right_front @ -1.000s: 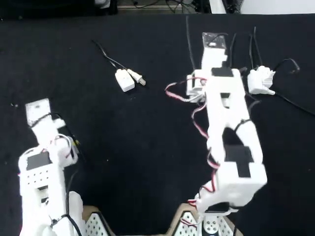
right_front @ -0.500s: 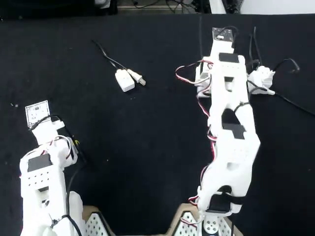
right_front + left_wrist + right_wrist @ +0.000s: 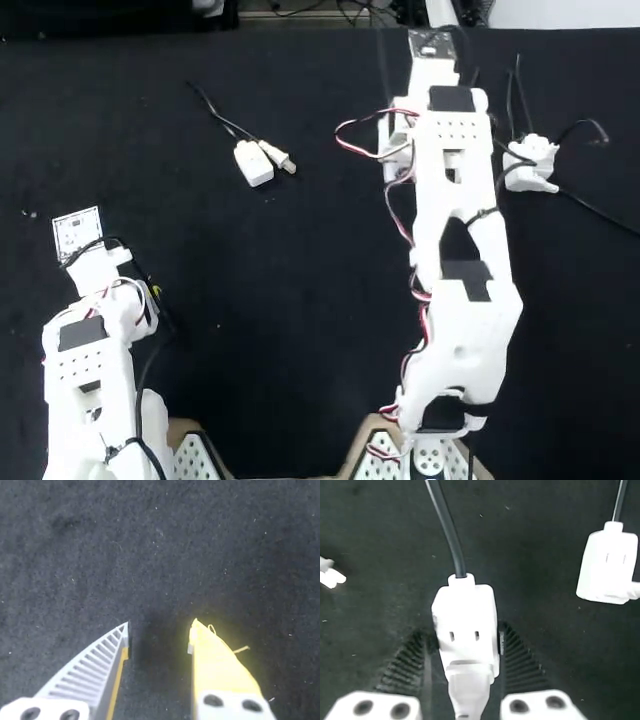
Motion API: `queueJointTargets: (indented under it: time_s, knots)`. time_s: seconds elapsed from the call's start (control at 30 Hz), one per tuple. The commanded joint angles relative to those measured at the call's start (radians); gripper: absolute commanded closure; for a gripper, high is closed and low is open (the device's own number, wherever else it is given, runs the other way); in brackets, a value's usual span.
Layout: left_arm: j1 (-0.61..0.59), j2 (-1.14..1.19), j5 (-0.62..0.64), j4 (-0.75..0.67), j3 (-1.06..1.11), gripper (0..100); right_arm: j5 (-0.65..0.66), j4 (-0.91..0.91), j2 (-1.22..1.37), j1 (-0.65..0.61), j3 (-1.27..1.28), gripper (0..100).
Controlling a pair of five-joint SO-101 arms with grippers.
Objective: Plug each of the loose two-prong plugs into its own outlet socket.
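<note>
Right wrist view, entry one: right tool [image 3: 465, 640], jaws pressed against the two flanks of a white outlet socket [image 3: 464, 607], which serves as the reference for every place below. Black cable [image 3: 447, 535] leaves the far end of the outlet socket. A narrower white plug body [image 3: 468, 680] sits at its near end between the jaws, touching it and seemingly pushed in, though the prongs are hidden. Second socket [image 3: 607, 567], white with two slots showing, lies near the outlet socket but apart from it on the bench [image 3: 300, 300], on its own thin cable; whether anything is seated in it cannot be told. Third socket [image 3: 250, 165], small and white, lies well apart from the outlet socket, toward the left arm's side. A loose plug [image 3: 278, 156] on a dark lead rests just beside the third socket, metal tip showing, not inserted. Left tool [image 3: 159, 630], farthest from the outlet socket, jaws spread with nothing between them, hangs over bare bench. Status, by judgement: one plug probably mated or on the point of mating at the outlet socket, one pair plainly unjoined, the second socket undetermined. Left to do: confirm the seating, release, then take up the loose plug and drive it into the third socket.
</note>
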Motion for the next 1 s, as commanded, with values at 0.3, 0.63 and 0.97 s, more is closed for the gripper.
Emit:
queueJointTargets:
  time_s: [0.3, 0.63, 0.97]
  knots:
    - [-0.008, -0.017, 0.005, -0.008, -0.008, 79, -0.011, -0.068, -0.025, -0.153, -0.099, 98.8]
    - [-0.008, -0.017, 0.005, -0.009, -0.008, 79, -0.011, -0.158, 0.191, -0.049, -0.134, 98.8]
    - [-0.008, -0.017, 0.005, -0.008, -0.008, 79, -0.012, -0.068, 0.196, -0.126, -0.217, 98.8]
